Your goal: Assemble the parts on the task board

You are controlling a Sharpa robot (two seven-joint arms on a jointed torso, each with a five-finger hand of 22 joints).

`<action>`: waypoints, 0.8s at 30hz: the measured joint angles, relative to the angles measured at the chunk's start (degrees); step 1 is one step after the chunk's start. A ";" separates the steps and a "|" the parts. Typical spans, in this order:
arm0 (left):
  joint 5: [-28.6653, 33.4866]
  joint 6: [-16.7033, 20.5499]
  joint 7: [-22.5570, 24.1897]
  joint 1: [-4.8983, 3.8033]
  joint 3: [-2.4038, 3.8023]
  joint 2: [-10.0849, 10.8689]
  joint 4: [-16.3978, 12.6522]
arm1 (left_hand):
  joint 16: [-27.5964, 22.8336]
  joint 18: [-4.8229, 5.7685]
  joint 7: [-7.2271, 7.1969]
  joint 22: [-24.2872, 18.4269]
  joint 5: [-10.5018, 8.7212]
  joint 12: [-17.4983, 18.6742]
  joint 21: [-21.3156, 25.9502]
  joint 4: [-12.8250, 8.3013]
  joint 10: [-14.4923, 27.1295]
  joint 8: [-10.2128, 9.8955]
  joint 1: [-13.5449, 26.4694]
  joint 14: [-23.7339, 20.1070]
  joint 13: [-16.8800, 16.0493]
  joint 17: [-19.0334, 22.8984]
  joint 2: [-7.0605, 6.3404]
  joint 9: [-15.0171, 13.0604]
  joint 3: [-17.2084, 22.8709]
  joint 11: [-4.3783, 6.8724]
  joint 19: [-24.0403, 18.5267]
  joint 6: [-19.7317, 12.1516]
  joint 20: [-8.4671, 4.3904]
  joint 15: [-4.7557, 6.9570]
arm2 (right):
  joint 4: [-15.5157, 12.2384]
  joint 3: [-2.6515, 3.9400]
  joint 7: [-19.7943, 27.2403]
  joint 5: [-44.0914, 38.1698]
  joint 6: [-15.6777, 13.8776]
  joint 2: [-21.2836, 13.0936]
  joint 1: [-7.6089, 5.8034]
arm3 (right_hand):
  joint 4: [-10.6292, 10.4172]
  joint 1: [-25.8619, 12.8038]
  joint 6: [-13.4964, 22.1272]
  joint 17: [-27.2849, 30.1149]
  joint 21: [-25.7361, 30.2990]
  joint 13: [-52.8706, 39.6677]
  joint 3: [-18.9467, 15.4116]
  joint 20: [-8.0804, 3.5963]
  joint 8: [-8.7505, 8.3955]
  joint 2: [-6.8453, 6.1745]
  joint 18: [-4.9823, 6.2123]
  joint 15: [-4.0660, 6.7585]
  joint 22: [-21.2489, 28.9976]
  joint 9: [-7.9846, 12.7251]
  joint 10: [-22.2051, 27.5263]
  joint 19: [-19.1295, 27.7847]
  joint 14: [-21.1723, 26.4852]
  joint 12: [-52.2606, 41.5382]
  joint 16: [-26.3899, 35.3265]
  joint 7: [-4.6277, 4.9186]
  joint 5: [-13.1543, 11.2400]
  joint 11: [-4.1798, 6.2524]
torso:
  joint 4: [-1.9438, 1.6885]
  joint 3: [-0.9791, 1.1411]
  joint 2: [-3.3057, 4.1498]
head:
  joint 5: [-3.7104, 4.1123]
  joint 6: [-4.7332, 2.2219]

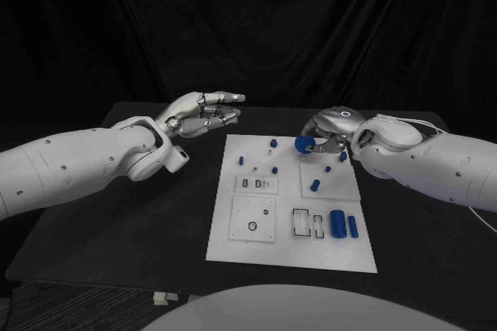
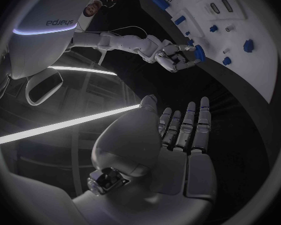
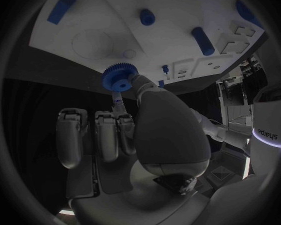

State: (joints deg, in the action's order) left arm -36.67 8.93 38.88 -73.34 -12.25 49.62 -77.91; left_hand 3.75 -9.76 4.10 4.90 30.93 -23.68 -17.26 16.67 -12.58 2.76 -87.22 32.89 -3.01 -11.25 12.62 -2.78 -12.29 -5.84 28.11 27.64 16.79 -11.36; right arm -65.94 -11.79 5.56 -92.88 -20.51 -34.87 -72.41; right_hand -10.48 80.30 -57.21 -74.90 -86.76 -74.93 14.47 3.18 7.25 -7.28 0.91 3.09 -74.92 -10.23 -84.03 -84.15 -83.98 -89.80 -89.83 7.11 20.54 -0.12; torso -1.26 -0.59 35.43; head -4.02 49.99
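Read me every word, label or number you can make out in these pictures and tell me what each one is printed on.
"sharpa", upside down as pictured: on the robot's white body, left wrist view.
"sharpa", again upside down and near the rim: on the robot's white body, right wrist view.
The task board and the blue gear held by the right hand carry no readable marks.

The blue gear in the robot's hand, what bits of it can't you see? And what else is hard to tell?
- Blue gear, head view: the right hand covers part of it.
- Small blue parts on the task board, head view: too small to tell shapes.
- Left hand: its palm faces away in the head view.
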 measured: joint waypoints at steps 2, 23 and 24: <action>0.00 -0.05 0.00 0.00 0.00 -0.07 0.02 | 0.00 0.00 0.00 0.00 0.00 0.00 0.00 0.00 0.00 0.00 0.00 0.00 0.00 0.00 0.00 0.00 0.00 0.00 0.00 0.00 0.00 0.00 | -0.71 0.00 0.00 -0.01 0.19 0.70 -0.15 | 0.00 -0.03 0.00 0.00 0.00 0.00 0.00 0.02 0.01 0.02 0.00 -0.09 0.00 0.00 0.00 0.02 0.09 0.00 0.00 0.00 -0.05 0.00 | -0.01 -0.03 -0.01 | 0.10 0.00; 0.00 -0.52 0.00 0.03 0.00 -0.89 0.50 | 0.00 0.00 0.00 -0.04 0.00 0.00 0.00 -0.16 0.00 0.00 0.00 0.00 0.01 0.00 0.00 0.00 0.16 0.00 0.00 0.00 0.00 0.00 | 4.00 0.00 0.08 -0.05 4.13 8.92 -0.11 | 0.06 -0.12 -0.02 -0.04 0.00 0.01 -0.09 0.21 0.13 0.05 0.00 -0.09 0.01 0.00 0.21 0.21 0.09 0.00 0.00 0.00 -1.75 -0.21 | -0.08 0.00 0.09 | 0.72 -0.01; 0.00 -0.54 0.00 0.03 0.00 -0.90 0.50 | 0.00 0.00 0.00 -0.04 0.00 0.00 0.00 -0.16 0.00 0.00 0.00 0.00 0.01 0.00 0.00 0.00 0.16 0.00 0.00 0.00 0.00 0.00 | 4.33 0.00 0.09 -0.05 4.31 9.26 -0.01 | 0.06 -0.12 -0.02 -0.04 0.00 0.01 -0.09 0.21 0.13 0.05 0.00 -0.09 0.01 0.00 0.21 0.21 0.09 0.00 0.00 0.00 -1.78 -0.21 | -0.08 0.00 0.12 | 0.75 -0.01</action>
State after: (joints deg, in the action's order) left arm -36.67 8.39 38.89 -73.32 -12.26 48.72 -77.40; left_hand 3.75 -9.76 4.10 4.86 30.93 -23.68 -17.26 16.51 -12.58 2.76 -87.22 32.89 -3.00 -11.25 12.62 -2.78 -12.13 -5.84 28.11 27.64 16.78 -11.36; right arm -61.61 -11.79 5.66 -92.92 -16.20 -25.61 -72.42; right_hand -10.41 80.18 -57.23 -74.95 -86.76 -74.92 14.38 3.40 7.38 -7.23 0.90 3.00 -74.91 -10.24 -83.82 -83.94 -83.89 -89.80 -89.83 7.11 18.76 -0.33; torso -1.34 -0.59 35.54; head -3.27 49.99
